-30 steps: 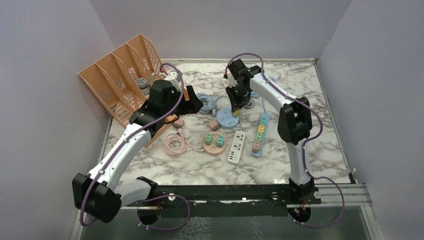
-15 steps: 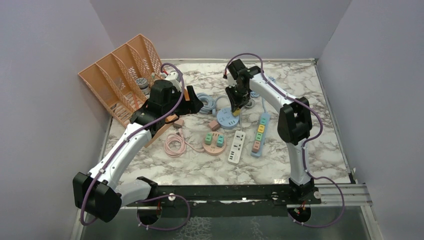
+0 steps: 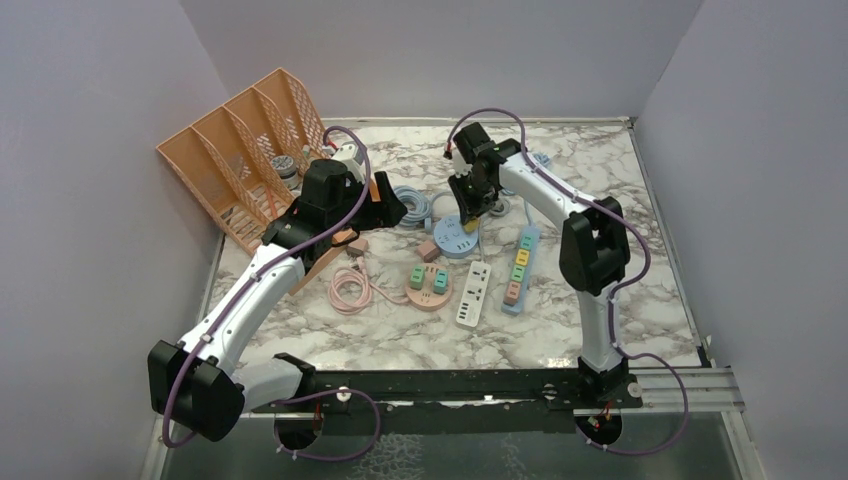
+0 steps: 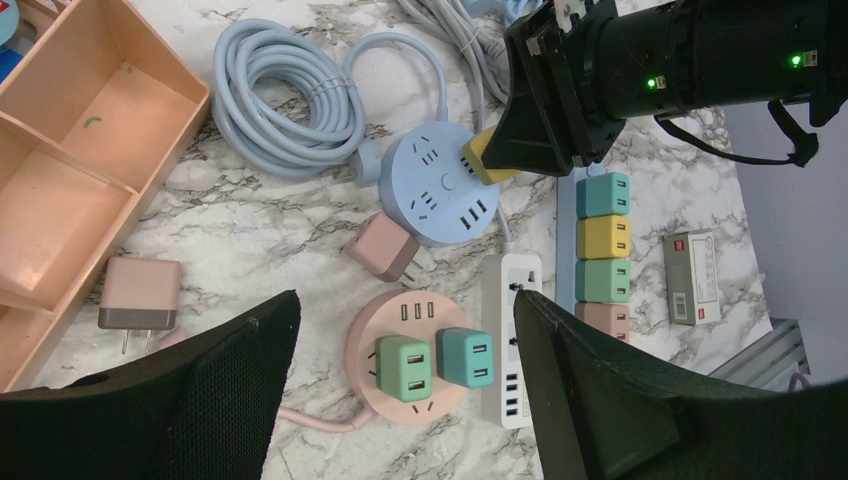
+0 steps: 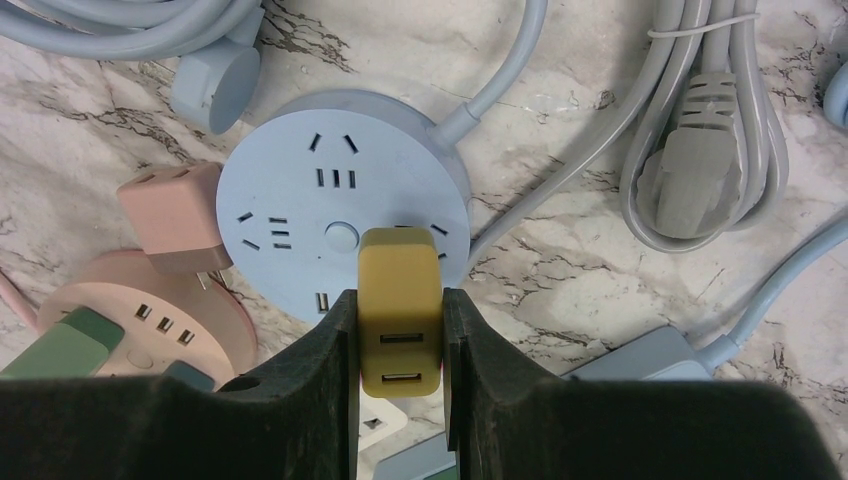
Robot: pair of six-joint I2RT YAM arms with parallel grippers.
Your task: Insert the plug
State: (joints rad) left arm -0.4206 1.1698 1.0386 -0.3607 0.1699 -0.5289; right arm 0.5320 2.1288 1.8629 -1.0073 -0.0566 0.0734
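Barely anything differs from a second ago: in the top view the right gripper [image 3: 470, 203] sits a touch farther down and left, and its elbow has dropped slightly toward the near edge. Its fingers are clamped on the sides of the yellow plug [image 5: 400, 275], USB end facing the camera. The plug is over the right part of the blue hub [image 5: 300, 200], just beside the centre button. From the left wrist it looks tilted at the hub's edge. Whether the prongs already touch the face is hidden. So small a shift reads as fine lining-up, not a push. I judge the plug not yet seated, with the prongs still to be matched to a slot set before pressing down. The left gripper [image 4: 405, 300] hangs with fingers wide apart and empty above the pink hub [image 4: 415, 350], well clear of the work.
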